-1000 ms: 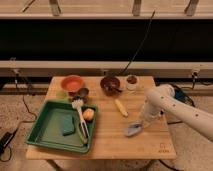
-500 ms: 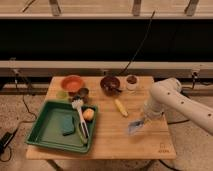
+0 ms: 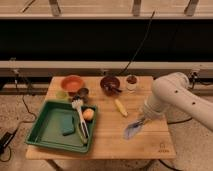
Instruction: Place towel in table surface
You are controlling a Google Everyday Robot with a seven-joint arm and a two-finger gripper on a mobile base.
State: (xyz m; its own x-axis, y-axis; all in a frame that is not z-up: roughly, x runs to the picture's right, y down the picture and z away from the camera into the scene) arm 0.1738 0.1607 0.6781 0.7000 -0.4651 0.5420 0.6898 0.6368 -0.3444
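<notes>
A small grey-blue towel (image 3: 133,129) hangs crumpled from my gripper (image 3: 141,121), its lower end at or just above the wooden table (image 3: 110,142), right of centre. The white arm reaches in from the right, and the gripper is low over the table's right half, shut on the towel's upper end.
A green tray (image 3: 45,131) at front left holds a green sponge (image 3: 68,126), a white brush (image 3: 79,116) and an orange fruit (image 3: 88,114). An orange bowl (image 3: 73,82), a dark bowl (image 3: 110,84), a cup (image 3: 132,81) and a yellow corn (image 3: 121,107) lie behind.
The arm has shifted a little to the right and up. The towel has gone with it, from bunched on the wood to hanging from the gripper.
</notes>
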